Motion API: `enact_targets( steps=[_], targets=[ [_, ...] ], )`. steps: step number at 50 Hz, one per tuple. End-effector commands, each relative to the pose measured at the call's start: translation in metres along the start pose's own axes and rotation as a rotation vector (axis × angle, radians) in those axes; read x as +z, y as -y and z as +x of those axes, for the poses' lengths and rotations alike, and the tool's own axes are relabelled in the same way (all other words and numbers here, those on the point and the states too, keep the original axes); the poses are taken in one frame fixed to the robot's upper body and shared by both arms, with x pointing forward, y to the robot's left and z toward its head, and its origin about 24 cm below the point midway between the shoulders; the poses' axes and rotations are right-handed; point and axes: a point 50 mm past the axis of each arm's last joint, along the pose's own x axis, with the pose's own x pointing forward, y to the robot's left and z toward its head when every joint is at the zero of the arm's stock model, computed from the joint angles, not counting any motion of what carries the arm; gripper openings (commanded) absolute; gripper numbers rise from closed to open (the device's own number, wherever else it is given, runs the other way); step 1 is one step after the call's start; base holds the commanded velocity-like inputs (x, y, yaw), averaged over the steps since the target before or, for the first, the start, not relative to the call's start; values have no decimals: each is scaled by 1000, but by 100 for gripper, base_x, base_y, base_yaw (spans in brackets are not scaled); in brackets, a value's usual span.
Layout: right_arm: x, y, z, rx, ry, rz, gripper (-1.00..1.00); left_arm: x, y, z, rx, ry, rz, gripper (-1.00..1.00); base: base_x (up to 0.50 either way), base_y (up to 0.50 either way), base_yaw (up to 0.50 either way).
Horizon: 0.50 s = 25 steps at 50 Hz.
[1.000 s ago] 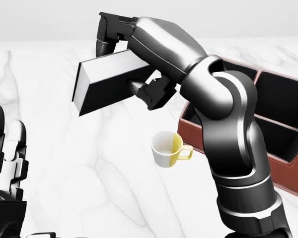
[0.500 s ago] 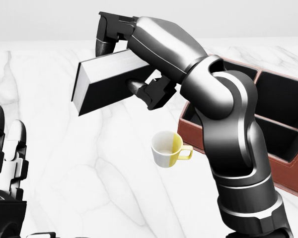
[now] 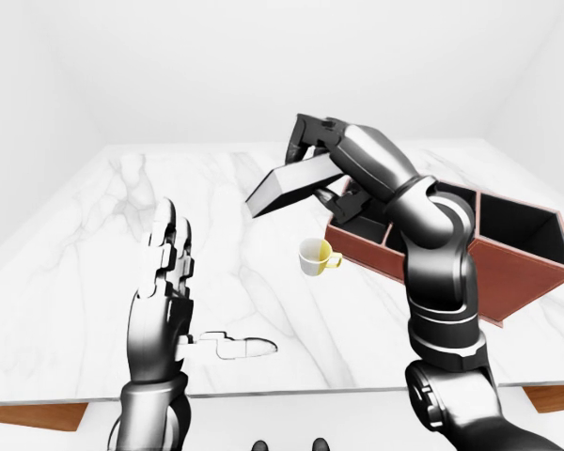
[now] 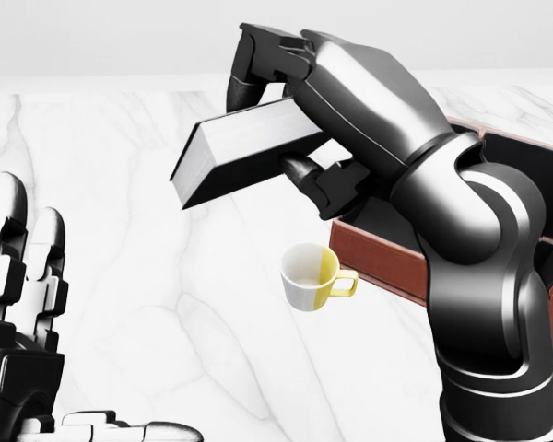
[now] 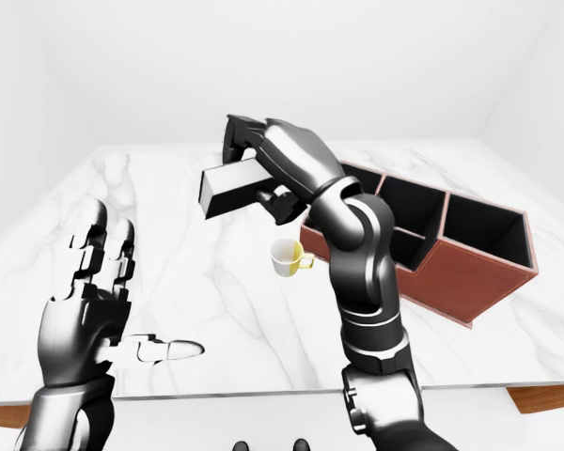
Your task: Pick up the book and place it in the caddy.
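The book is a thick dark hardcover with pale page edges; it's up in the air, tilted with its left end dipping toward 8 o'clock; the caddy is a reddish-brown open box with dark divided compartments, sitting on the marble at roughly 4 o'clock from the book, empty as far as visible.

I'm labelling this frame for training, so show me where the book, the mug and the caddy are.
book (image 4: 235, 152): head view, on its pale page edge.
mug (image 4: 306, 276): head view, on its white and yellow side wall.
caddy (image 5: 470, 282): right-eye view, on its reddish-brown outer wall.
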Motion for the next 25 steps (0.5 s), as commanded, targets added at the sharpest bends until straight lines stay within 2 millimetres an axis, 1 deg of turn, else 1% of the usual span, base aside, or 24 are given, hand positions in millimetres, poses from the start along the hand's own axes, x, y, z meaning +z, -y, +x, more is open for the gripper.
enact_targets(
  steps=[1, 2, 3, 6, 14, 25],
  targets=[
    [5, 16, -32, -133, 4, -78, -100, -1, 4, 8, -20, 23, -12, 100, 0, 0, 0],
    [5, 17, -32, -133, 5, -78, -100, -1, 4, 8, -20, 23, -12, 100, 0, 0, 0],
    [10, 17, -43, -154, 10, -92, -100, -2, 4, 10, -25, 21, -16, 100, 0, 0, 1],
    [8, 17, -47, -174, 12, -72, -100, -3, 5, 11, -27, 26, -19, 100, 0, 0, 0],
    [11, 20, -49, -186, 34, -82, -100, -2, 6, 15, -33, 42, -22, 100, 0, 0, 0],
    [5, 28, -47, -236, 36, -60, -100, -2, 7, 18, -39, 47, -24, 100, 0, 0, 0]
  ],
)
